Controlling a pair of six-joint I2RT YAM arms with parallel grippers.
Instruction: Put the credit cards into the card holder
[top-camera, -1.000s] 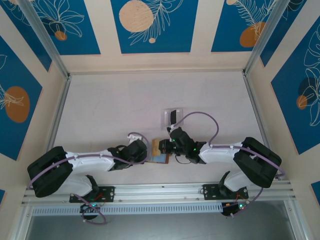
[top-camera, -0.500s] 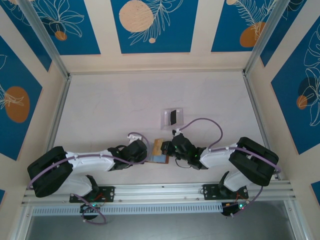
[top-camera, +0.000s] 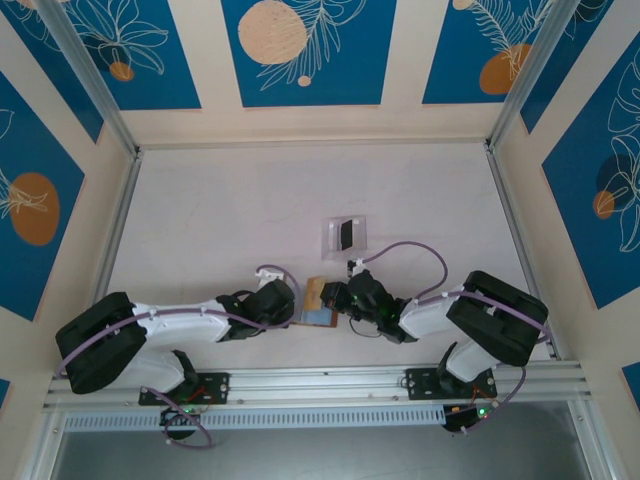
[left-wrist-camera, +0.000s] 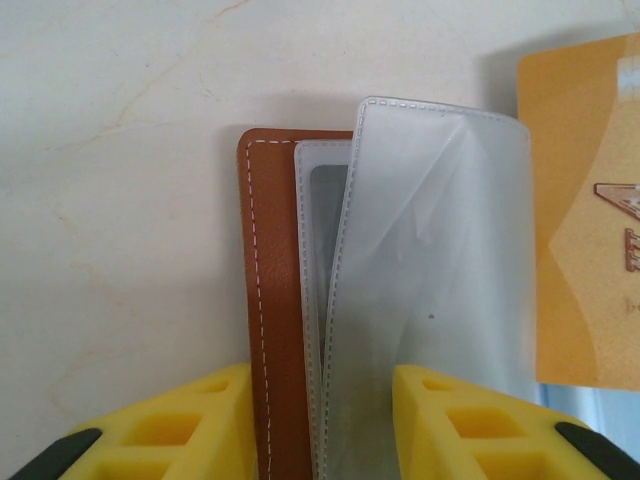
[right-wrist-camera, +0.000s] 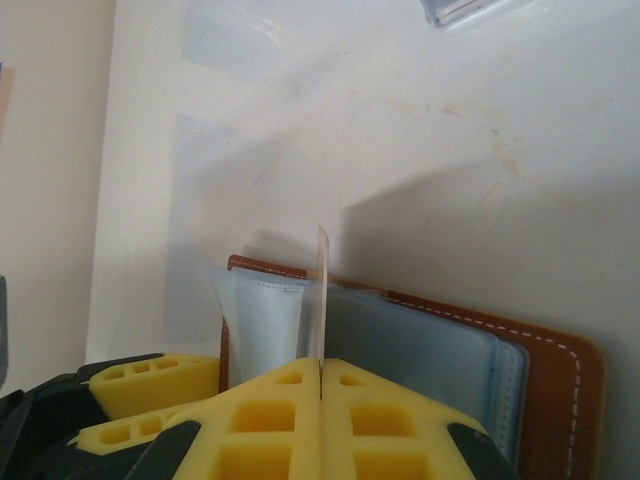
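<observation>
Right wrist: right claw (right-wrist-camera: 320, 375) clamped on thin pale yellow plastic card (right-wrist-camera: 323, 290), edge-on at open brown leather wallet (right-wrist-camera: 560, 400); left claw (left-wrist-camera: 325, 420) grips its near edge. Aim for 1 grey-blue pocket (right-wrist-camera: 420, 350), sliding straight.

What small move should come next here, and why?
Probably ease the pale yellow card, pinched edge-on in the right fingers, toward the clear pocket that the left fingers hold at the card holder; the card appears outside any pocket.
</observation>
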